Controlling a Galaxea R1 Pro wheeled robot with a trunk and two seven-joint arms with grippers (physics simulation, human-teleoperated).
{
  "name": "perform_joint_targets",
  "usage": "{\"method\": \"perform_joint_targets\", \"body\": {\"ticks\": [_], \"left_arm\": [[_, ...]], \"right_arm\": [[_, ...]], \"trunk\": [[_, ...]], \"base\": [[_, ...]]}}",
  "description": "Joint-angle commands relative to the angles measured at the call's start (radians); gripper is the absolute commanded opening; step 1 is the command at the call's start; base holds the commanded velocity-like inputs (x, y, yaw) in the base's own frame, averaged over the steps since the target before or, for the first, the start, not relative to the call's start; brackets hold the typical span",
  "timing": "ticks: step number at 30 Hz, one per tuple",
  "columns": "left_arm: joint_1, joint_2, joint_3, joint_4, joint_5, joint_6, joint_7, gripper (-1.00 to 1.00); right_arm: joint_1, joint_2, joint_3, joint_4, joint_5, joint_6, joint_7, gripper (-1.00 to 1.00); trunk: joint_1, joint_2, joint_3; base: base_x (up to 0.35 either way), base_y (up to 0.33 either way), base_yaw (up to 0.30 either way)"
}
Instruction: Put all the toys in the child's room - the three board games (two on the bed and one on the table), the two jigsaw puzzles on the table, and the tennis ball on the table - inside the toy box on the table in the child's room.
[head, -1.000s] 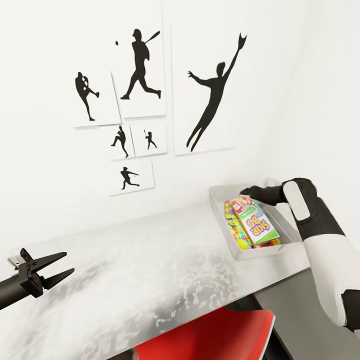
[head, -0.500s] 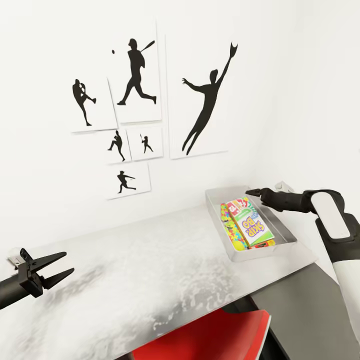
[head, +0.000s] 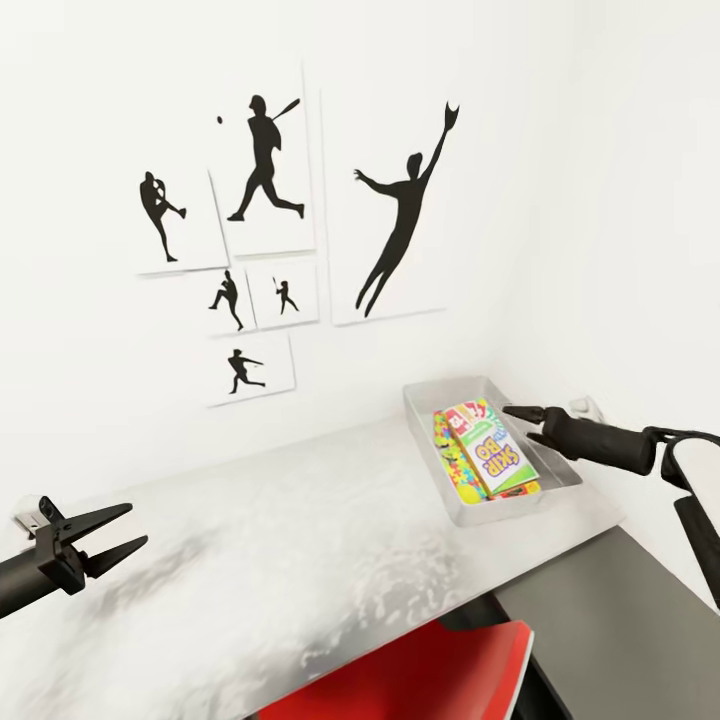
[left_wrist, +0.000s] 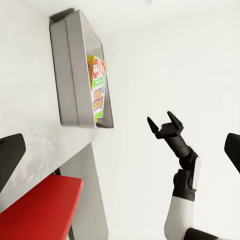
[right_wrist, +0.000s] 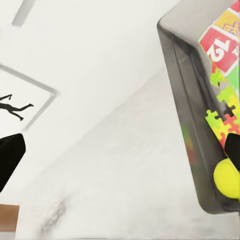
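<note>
Toy box (head: 430, 440) packed at the desk's (head: 300, 540) far right end!
"SKIP-BO" game (head: 492, 458) lies on top, jigsaw puzzle (right_wrist: 224, 120) and tennis ball (right_wrist: 228, 179) beside it. Right end effector (head: 520, 420) hovers spread above the rim; left end effector (head: 112, 534) spread, well apart.

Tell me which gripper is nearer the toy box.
Right. The right gripper hangs open over the toy box; the left gripper hangs open far across the table.

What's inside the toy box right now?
In the toy box: a Skip-Bo game box on top, jigsaw puzzle beneath, yellow tennis ball at one end. Anything under the game box is hidden.
</note>
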Motion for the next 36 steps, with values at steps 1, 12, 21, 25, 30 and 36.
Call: {"method": "perform_joint_targets", "body": {"ticks": [1,12,21,25,30,36], "left_arm": [[-0.001,0.000,0.001,0.000,-0.005,0.004,-0.006,1.00],[-0.001,0.000,0.001,0.000,-0.005,0.004,-0.006,1.00],[-0.001,-0.001,0.001,0.000,-0.005,0.004,-0.006,1.00],[-0.001,0.000,0.001,0.001,-0.005,0.004,-0.006,1.00],[-0.001,-0.001,0.001,0.000,-0.005,0.004,-0.006,1.00],[-0.001,-0.001,0.000,0.000,-0.005,0.004,-0.005,1.00]], "right_arm": [[0.019,0.000,-0.012,-0.016,-0.016,0.003,-0.008,1.00],[0.388,0.014,-0.233,-0.114,-0.025,0.003,0.402,1.00],[0.676,0.022,-0.301,-0.114,-0.016,-0.180,0.712,1.00],[0.731,0.027,-0.294,-0.117,0.008,-0.269,0.834,1.00],[0.750,0.035,-0.290,-0.116,0.100,-0.324,0.938,1.00],[0.755,0.043,-0.289,-0.114,0.180,-0.341,0.981,1.00]], "trunk": [[0.001,-0.002,0.000],[0.001,-0.002,0.017],[0.001,-0.002,0.031],[0.001,-0.002,0.038],[0.001,-0.002,0.043],[0.001,-0.002,0.044]], "base": [[0.000,0.000,-0.070],[0.000,0.000,-0.050],[0.000,0.000,-0.004],[0.000,0.000,0.000],[0.000,0.000,0.000],[0.000,0.000,0.000]]}}
